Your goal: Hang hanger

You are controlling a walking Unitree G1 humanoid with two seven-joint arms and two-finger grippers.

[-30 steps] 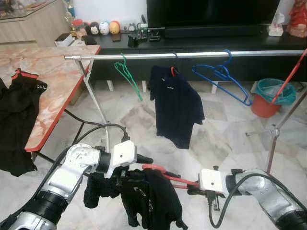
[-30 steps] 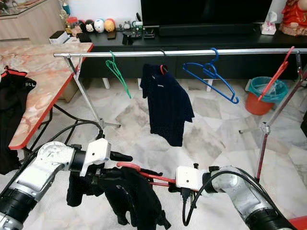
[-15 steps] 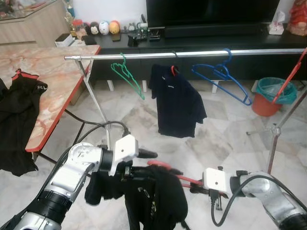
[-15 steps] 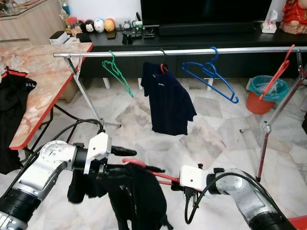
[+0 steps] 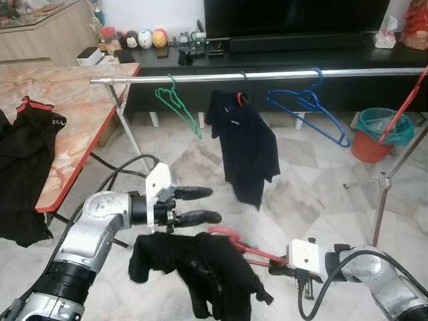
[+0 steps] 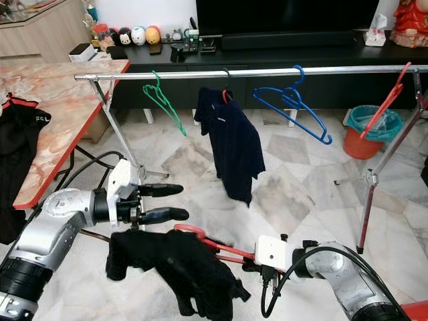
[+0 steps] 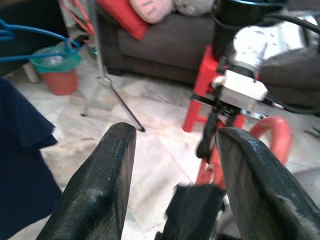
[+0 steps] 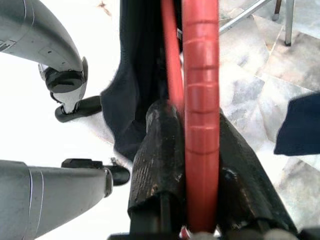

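From my head cameras: my right gripper is clamping the bar of a red hanger low over the marble floor, and a black garment is draping from that hanger to my left. My left gripper is hovering just above the garment, its two black fingers spread apart and holding nothing. Well beyond both, a silver clothes rail is running across the room, carrying a green hanger, a dark navy shirt and a blue hanger. A red-edged marble table is standing at my left with another black garment hanging over its edge; a green-lined bucket is sitting at far right.

From my left wrist: my two fingers are standing wide apart, and between them my right gripper is gripping the red hanger, with the black garment just below.

From my right wrist: my fingers are closing tight on the red hanger's bar, which is running straight out along them into the black garment, the grey legs of my stand beside it.
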